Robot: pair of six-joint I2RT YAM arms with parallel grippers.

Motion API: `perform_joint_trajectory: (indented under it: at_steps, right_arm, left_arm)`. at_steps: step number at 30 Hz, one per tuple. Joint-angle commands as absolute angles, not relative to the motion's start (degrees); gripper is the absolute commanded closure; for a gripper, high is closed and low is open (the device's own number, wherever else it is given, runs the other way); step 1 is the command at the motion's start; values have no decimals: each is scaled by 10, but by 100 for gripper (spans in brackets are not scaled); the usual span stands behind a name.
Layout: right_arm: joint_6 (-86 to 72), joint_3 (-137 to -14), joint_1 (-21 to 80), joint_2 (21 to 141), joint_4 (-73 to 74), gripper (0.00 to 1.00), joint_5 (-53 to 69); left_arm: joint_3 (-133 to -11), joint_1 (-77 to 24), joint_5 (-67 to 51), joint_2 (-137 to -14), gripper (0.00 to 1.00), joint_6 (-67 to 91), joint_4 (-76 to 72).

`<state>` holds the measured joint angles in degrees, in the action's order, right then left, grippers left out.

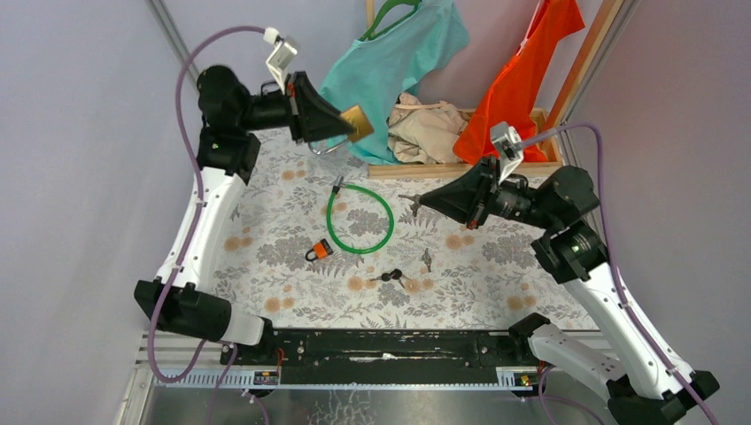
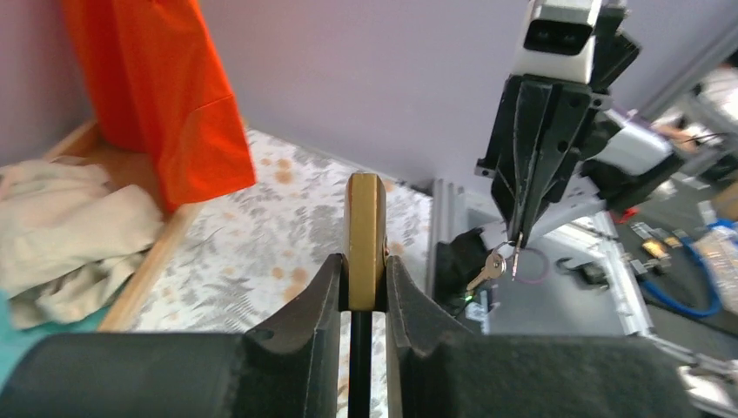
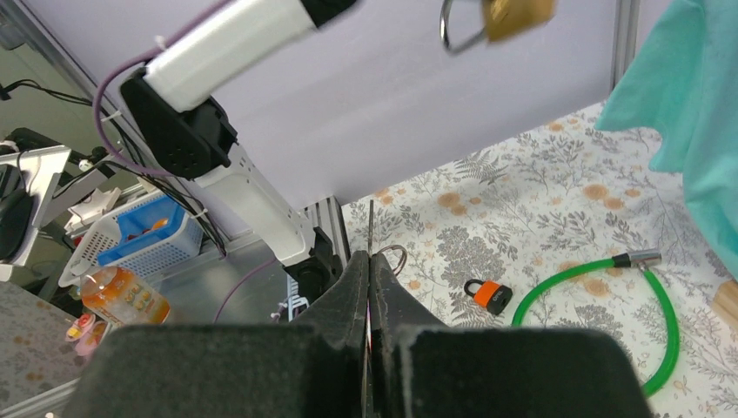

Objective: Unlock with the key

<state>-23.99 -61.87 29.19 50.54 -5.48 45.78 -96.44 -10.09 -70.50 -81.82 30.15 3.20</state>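
And the left gripper (image 2: 364,292) is clamped on the brass padlock (image 2: 365,226), holding it aloft and turned toward the right gripper (image 1: 425,201), whose jaws pinch the key (image 2: 493,267) tight, seemingly to line blade up with keyhole

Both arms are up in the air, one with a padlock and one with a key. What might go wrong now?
1. The right gripper pinches the key by one end only. Pushed against the lock, it might twist or slip out.
2. The left gripper clamps the brass padlock at one end, most of it sticking out. A sideways push could turn it or knock it free.
3. A second key dangles beside the first and may snag.
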Motion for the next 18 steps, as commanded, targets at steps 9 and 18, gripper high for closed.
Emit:
perform_joint_trajectory:
  at_steps: [9,18]
  right_arm:
    - [-208,-687,291,521,-29,100,506]
    - [-155,-665,290,526,-35,100,557]
  left_arm:
    - [-1018,-183,-694,-750,100,-389,689]
    - [-1028,-278,-681,-762,100,-404,703]
